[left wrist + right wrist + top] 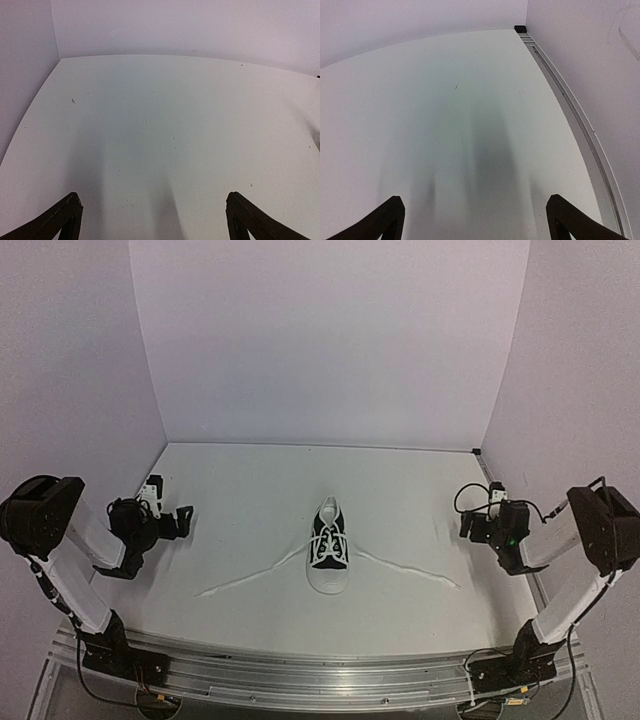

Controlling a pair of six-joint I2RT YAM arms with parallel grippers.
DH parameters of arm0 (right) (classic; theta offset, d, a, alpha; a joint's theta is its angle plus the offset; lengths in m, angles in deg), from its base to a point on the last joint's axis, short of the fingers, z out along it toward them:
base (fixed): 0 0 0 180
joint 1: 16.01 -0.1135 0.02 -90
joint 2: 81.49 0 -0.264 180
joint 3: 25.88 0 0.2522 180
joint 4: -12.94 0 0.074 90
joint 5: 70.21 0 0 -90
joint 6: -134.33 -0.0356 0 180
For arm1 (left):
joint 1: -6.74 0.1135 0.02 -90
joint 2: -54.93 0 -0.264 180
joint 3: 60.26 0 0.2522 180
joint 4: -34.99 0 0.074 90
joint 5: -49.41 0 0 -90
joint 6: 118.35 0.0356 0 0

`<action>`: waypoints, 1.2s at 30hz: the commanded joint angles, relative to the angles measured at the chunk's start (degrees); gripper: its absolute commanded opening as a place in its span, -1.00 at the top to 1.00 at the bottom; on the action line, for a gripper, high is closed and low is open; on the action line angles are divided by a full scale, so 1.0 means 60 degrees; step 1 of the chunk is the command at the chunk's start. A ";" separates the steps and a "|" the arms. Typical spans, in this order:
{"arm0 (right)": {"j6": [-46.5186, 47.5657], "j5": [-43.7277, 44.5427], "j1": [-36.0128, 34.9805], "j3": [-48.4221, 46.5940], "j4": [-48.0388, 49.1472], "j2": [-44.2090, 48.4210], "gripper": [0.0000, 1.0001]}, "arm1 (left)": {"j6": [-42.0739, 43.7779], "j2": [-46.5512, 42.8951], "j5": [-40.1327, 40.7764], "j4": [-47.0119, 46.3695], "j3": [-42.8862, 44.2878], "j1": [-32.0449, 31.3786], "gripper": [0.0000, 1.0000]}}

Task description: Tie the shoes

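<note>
A small black sneaker (330, 543) with a white toe cap lies in the middle of the white table, toe toward the arms. Its long white laces are loose. One lace (250, 578) trails out to the left and the other lace (410, 570) to the right, both flat on the table. My left gripper (172, 512) hovers far left of the shoe, open and empty. My right gripper (472, 522) hovers far right of it, also open and empty. Both wrist views show only bare table between the left gripper's (155, 212) and the right gripper's (475, 215) spread fingertips; the shoe is out of those views.
White walls close in the table on the left, back and right. A metal rail (570, 105) runs along the right wall to a black corner piece (520, 28). An aluminium beam (320, 670) carrying both arm bases spans the near edge.
</note>
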 commanded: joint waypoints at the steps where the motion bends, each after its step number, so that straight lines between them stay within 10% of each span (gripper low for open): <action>1: -0.0211 0.0356 0.0029 -0.0724 -0.1526 0.1523 -0.99 | -0.0086 0.0050 -0.0052 -0.0614 0.0204 -0.0037 -0.99; 7: -0.1235 -0.1833 0.0027 -0.2209 -0.5936 0.3515 -0.83 | 0.0119 -0.0320 -0.0374 -0.0065 0.0425 -0.0108 -0.99; 16: -0.3881 -0.2955 -0.0161 -0.4790 -1.2989 0.3546 -0.43 | 0.1295 -0.1192 -0.4482 0.9781 0.5487 -0.0973 -0.60; 21: -0.3582 -0.1485 -0.2133 -0.5773 -1.5283 0.2633 -0.58 | 0.4145 -0.0830 -0.4063 1.3392 0.6400 -0.3284 -0.79; 25: -0.3539 -0.1434 -0.2676 -0.6443 -1.6570 0.1410 -0.65 | 0.5383 -0.0639 -0.3364 1.4465 0.6549 -0.4558 -0.99; 36: -0.3155 -0.1649 -0.3855 -0.6665 -1.7213 -0.0251 -0.59 | 0.6412 0.0856 -0.0912 1.4256 0.6265 -0.5867 -0.78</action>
